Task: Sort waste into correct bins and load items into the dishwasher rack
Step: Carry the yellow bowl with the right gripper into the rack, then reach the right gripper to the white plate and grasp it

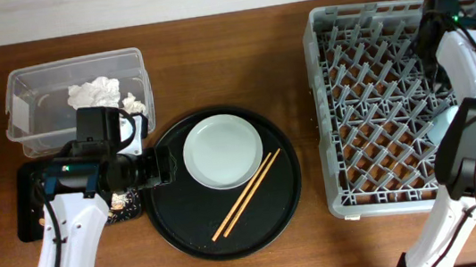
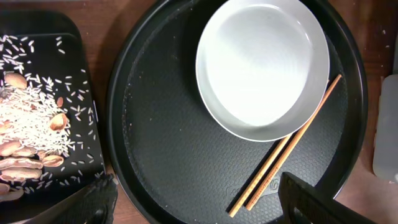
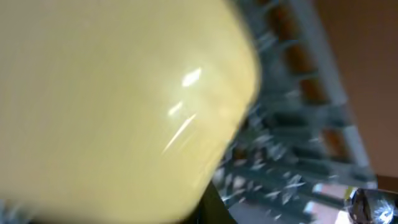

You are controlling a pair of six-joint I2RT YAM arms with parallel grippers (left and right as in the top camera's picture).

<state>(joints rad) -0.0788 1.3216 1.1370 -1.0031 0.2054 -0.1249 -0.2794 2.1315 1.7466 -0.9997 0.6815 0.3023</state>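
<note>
A blurred yellow bowl [image 3: 118, 106] fills the wrist view at the worktop's right edge, so I cannot tell the right claw's grip. The left claw [image 2: 196, 186] gapes empty over the round tray [image 2: 161, 155].

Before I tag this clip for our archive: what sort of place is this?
Likely a tabletop dish-clearing setup, not a real kitchen: grey dishwasher rack on a wooden table, clear tub holding tissue, round black tray with plate and chopsticks.
</note>
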